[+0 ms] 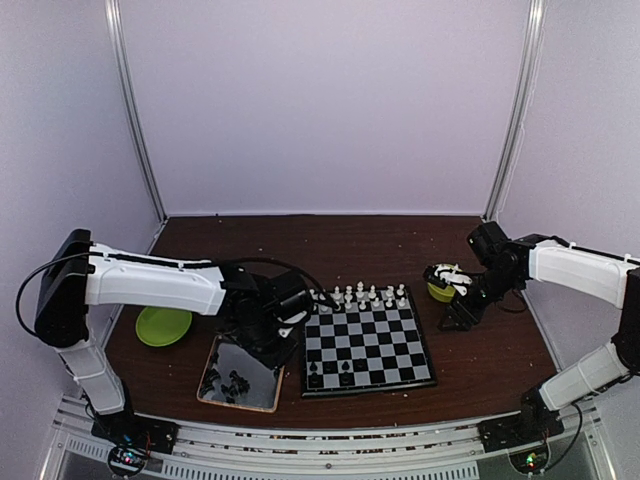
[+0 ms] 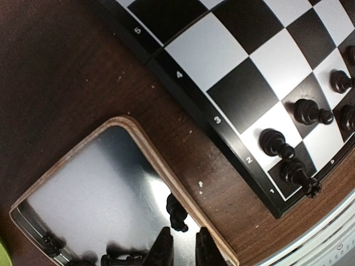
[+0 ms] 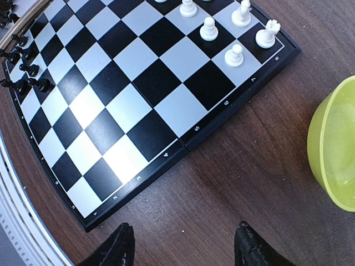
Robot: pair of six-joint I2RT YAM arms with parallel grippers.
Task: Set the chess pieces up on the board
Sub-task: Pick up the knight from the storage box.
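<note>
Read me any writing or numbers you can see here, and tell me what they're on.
"1", "2", "3", "4", "5", "6", "7", "8": rank numbers on the rim of the board.
"b": file letter on that rim.
Other rim marks: too small or blurred.
No other writing shows.

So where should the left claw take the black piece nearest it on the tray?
By the slim stem under its head, from straight above. The piece looks upright and stands close to the tray rim, so the left claw should close along the rim, not across.
</note>
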